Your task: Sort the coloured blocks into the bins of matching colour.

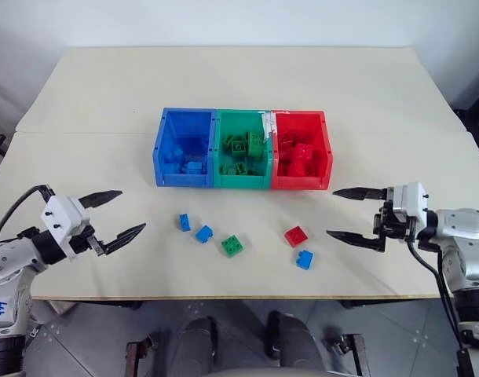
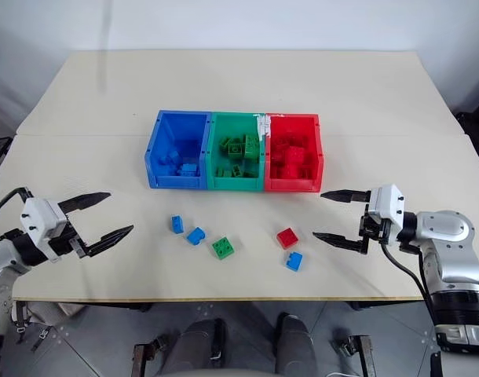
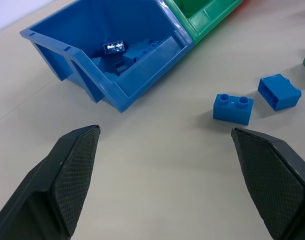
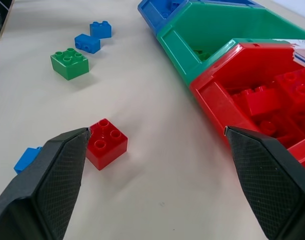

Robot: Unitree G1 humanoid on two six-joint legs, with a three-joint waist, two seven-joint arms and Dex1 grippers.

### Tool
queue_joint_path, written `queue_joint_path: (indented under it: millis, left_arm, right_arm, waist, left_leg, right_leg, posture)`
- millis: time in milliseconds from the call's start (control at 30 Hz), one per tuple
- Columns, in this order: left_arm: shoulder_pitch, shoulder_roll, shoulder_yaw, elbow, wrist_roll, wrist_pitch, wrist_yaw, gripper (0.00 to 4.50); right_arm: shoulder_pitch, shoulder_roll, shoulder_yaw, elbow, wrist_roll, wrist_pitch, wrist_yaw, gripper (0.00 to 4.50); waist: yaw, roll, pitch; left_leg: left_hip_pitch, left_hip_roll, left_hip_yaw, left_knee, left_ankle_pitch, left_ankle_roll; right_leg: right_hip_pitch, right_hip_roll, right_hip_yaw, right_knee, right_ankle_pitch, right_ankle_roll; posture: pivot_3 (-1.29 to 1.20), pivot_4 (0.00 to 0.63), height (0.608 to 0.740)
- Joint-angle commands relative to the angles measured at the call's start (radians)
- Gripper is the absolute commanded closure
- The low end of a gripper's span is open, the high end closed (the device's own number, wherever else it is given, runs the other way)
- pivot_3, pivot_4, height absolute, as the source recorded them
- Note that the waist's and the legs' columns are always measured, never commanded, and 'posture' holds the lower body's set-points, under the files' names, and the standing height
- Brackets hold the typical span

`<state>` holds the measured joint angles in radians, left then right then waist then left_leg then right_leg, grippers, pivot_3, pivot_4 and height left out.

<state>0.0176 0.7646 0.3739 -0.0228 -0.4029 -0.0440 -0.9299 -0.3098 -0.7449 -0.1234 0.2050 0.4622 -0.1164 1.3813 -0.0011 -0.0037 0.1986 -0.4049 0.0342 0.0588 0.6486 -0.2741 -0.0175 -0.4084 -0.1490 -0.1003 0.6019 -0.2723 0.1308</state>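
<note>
Three joined bins stand in a row mid-table: blue (image 1: 184,180), green (image 1: 241,183) and red (image 1: 301,184), each holding blocks of its own colour. In front of them, loose on the table, lie two blue blocks (image 1: 184,222) (image 1: 204,233), a green block (image 1: 232,246), a red block (image 1: 296,236) and another blue block (image 1: 304,259). My left gripper (image 1: 132,210) hovers open at the left, pointing toward the two blue blocks (image 3: 233,107). My right gripper (image 1: 330,212) is open at the right, its fingers empty, facing the red block (image 4: 106,143).
The cream table (image 1: 239,78) stretches far behind the bins. A seam runs across it level with the bins. The front edge lies close below the loose blocks.
</note>
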Motion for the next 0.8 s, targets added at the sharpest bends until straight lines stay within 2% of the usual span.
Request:
queue_joint_path:
  millis: [33,167,267,500,600,700,800]
  left_arm:
    - [0.011,0.005,0.02,-0.028,-0.004,-0.005,0.002,0.04]
    - [-0.003,0.002,0.016,-0.038,-0.054,0.037,-0.021,0.04]
    - [-0.009,0.014,-0.039,-0.076,-0.056,0.05,-0.08,0.04]
    - [-0.078,-0.04,-0.247,-0.161,-0.032,0.031,-0.17,0.04]
    - [-0.112,-0.053,-0.312,-0.17,-0.027,0.009,-0.222,0.04]
    - [-0.137,-0.065,-0.349,-0.183,-0.052,0.03,-0.25,0.04]
    - [-0.149,-0.069,-0.353,-0.17,-0.055,0.021,-0.27,0.04]
  right_arm:
    - [-0.002,0.005,-0.006,-0.027,0.012,0.009,-0.001,0.0]
    - [0.011,0.008,-0.021,-0.043,0.019,0.018,-0.009,0.0]
    - [0.069,-0.013,-0.082,-0.078,0.037,0.019,-0.04,0.0]
    - [0.332,-0.108,-0.313,-0.077,0.036,-0.02,-0.049,0.0]
    - [0.436,-0.122,-0.391,-0.057,0.029,-0.069,-0.029,0.0]
    - [0.482,-0.126,-0.416,-0.029,0.021,-0.096,-0.021,0.0]
    - [0.475,-0.119,-0.379,-0.039,0.015,-0.105,-0.014,0.0]
  waist:
    - [0.0,0.0,0.0]
    - [0.0,0.0,0.0]
    - [0.004,0.0,0.0]
    - [0.033,0.0,0.0]
    - [0.031,-0.001,-0.001]
    - [0.018,-0.001,0.0]
    - [0.003,-0.001,0.0]
  left_leg:
    - [0.0,0.0,0.0,0.0,0.0,0.0]
    - [0.0,0.0,0.0,0.0,0.0,0.0]
    - [0.0,0.0,0.0,0.001,0.0,0.0]
    - [0.0,0.0,0.003,0.003,-0.001,0.0]
    - [0.001,0.0,0.004,0.004,-0.001,0.0]
    - [0.003,0.0,0.005,0.003,-0.001,0.001]
    - [0.006,0.001,0.009,0.003,-0.003,0.003]
  right_leg:
    - [0.0,0.0,0.0,0.0,0.0,0.0]
    - [0.0,0.0,0.0,0.001,0.0,0.0]
    - [0.0,0.0,0.0,0.001,0.0,0.0]
    - [0.0,0.0,0.002,0.0,0.0,0.001]
    - [0.0,0.0,0.003,-0.002,0.0,0.001]
    - [0.0,0.0,0.004,-0.001,0.0,0.001]
    - [0.0,0.0,0.008,0.001,0.001,0.0]
  posture:
    - [0.0,0.15,0.74]
    - [0.0,0.15,0.74]
    - [0.0,0.15,0.74]
    - [0.0,0.15,0.74]
    - [0.0,0.15,0.74]
    - [0.0,0.15,0.74]
    - [0.0,0.15,0.74]
